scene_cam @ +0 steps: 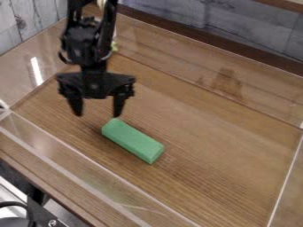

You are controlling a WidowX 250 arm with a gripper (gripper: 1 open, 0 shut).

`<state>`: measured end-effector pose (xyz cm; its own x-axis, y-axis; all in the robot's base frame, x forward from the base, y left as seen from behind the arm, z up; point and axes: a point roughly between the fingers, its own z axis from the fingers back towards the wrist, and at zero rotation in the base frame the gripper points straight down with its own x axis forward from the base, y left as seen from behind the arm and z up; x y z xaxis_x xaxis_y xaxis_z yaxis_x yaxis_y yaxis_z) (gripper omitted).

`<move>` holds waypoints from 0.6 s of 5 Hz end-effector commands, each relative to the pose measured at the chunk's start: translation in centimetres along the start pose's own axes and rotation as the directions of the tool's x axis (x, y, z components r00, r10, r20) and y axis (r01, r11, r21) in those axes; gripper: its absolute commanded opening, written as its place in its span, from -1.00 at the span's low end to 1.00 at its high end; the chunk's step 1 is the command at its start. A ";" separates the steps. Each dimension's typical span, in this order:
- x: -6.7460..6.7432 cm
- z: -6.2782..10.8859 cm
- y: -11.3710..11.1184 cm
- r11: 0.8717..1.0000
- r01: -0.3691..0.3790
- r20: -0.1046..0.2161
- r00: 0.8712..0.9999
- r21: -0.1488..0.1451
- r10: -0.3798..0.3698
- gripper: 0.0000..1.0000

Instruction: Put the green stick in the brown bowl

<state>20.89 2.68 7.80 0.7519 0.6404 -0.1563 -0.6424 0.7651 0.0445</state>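
Green stick [131,141] lies flat on the wooden worktop [225,151]; the empty gripper [97,104], fingers spread, hovers just up-left of it.

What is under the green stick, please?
The green stick lies flat on the wooden table. Only wood shows around it; the patch directly beneath is covered. The gripper hangs open, upper left of it.

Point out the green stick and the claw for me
green stick [131,141], camera view, middle of its top face
claw [97,104], camera view, the gap midway between its fingertips
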 end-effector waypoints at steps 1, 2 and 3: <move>0.1 0.4 -0.9 0.990 -0.126 0.019 0.992 -0.059 0.127 1.00; -0.2 0.5 -1.3 0.950 -0.297 -0.009 0.955 -0.102 0.297 1.00; -0.6 0.4 -0.6 0.911 -0.396 -0.013 0.918 -0.113 0.397 1.00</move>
<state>20.56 1.57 7.44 0.4386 0.8836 -0.1638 -0.8940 0.4477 0.0209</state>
